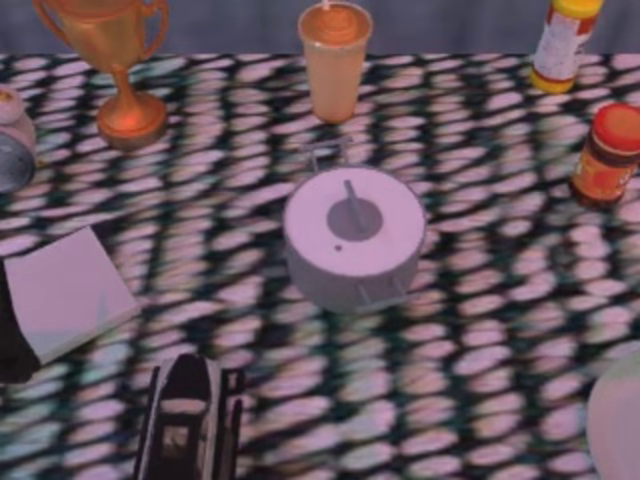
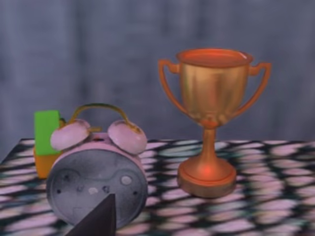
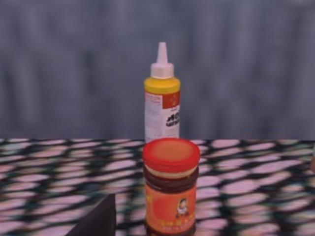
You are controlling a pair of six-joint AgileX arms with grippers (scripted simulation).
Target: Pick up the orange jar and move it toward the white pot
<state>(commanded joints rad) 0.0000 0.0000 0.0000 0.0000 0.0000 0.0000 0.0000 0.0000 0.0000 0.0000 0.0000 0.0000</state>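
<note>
The orange jar [image 1: 606, 155], with a red lid and an orange label, stands near the table's right edge. In the right wrist view the jar [image 3: 170, 189] is close in front of my right gripper [image 3: 157, 232]. Only one dark finger [image 3: 101, 221] of that gripper shows, off to one side, with nothing held. The white pot [image 1: 352, 235], with a flat lid and a grey knob, sits mid-table, well to the left of the jar. My left gripper [image 1: 190, 390] is parked at the front left, open and empty, and one finger [image 2: 101, 220] shows.
A gold trophy [image 1: 120, 60] and an alarm clock [image 1: 12, 140] stand at the back left. A pale-orange cup with a straw [image 1: 334, 60] is behind the pot. A yellow-capped white bottle [image 1: 565, 40] is behind the jar. A flat white slab [image 1: 65, 290] lies at the left.
</note>
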